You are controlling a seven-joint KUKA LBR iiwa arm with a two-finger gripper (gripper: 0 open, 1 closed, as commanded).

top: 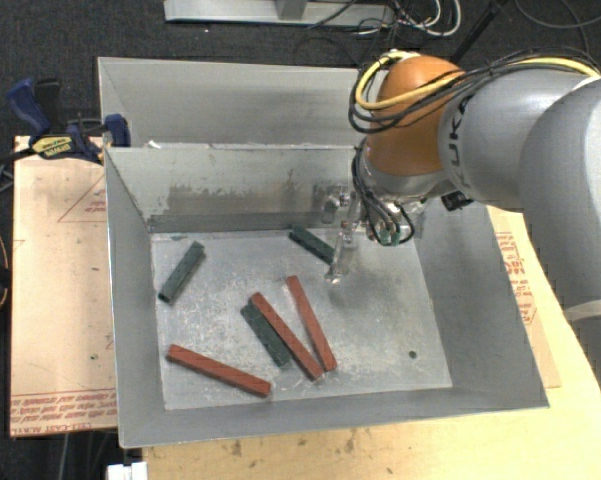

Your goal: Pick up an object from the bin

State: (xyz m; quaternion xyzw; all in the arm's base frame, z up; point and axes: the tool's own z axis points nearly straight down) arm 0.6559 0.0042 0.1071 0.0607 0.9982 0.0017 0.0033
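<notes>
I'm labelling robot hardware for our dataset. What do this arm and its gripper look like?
The arm is rounded and silver-grey, with dark lettering near the wrist. An orange dome cover caps the wrist, looped by yellow and black cables. The gripper is slim metal, with greenish wiring beside it.

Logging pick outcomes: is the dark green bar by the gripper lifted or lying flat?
Lying flat: the dark green bar rests on the bin floor, its right end at the gripper.

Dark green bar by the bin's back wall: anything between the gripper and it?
Nothing visible. The gripper hangs at the right end of that dark green bar. The cluster of red and green bars lies nearer the front, apart from both.
</notes>
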